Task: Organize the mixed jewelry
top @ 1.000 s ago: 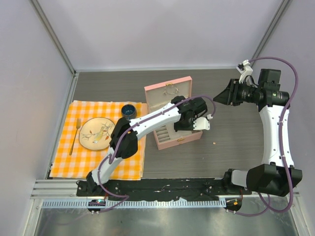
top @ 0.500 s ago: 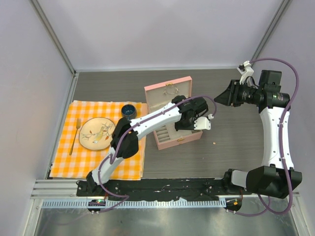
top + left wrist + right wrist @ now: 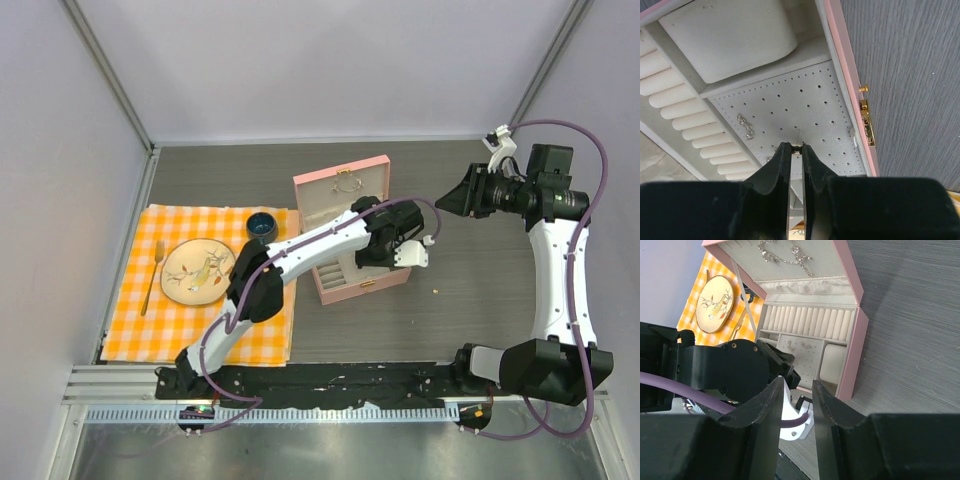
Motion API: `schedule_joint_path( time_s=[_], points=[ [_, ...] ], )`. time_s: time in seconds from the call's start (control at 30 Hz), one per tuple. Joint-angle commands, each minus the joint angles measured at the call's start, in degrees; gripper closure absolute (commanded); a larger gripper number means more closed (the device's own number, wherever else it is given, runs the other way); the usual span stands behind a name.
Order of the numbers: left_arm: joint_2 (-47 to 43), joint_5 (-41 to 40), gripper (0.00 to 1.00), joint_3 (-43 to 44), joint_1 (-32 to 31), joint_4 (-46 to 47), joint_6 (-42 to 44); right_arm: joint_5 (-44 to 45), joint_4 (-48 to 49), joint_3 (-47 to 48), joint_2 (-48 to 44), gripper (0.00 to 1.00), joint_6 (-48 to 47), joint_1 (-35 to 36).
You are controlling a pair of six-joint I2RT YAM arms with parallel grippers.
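Note:
The pink jewelry box (image 3: 350, 235) stands open at the table's middle. In the left wrist view my left gripper (image 3: 796, 147) is shut, and a tiny silvery jewelry piece (image 3: 797, 147) is pinched at its tips just above the box's perforated grey panel (image 3: 805, 107). Small silvery earrings (image 3: 746, 126) sit on that panel beside the ring rolls (image 3: 680, 105). A tiny orange speck (image 3: 436, 290) lies on the table right of the box. My right gripper (image 3: 799, 385) is open and empty, held high to the box's right (image 3: 447, 200). A necklace (image 3: 785, 252) hangs in the lid.
An orange checked cloth (image 3: 130, 330) at the left carries a plate (image 3: 198, 271), a fork (image 3: 152, 275) and a small dark cup (image 3: 262, 225). The box's gold clasp (image 3: 867, 127) faces the front. Walls enclose the table at the back and sides.
My left gripper has stayed in place over the box's tray. The right arm has barely moved.

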Motion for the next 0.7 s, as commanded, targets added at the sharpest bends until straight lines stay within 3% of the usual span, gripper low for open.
schedule_joint_path(
  time_s=[0.0,0.67],
  points=[
    [0.7,0.5,1.00,1.9,-0.8,-1.2,0.9,-0.5,2.0,0.3,-2.0,0.65,0.6,-0.3],
    [0.9,-0.7,1.00,2.0,-0.8,0.5,1.1,-1.0,2.3,-0.4,-2.2,0.65,0.7,-0.7]
  ],
)
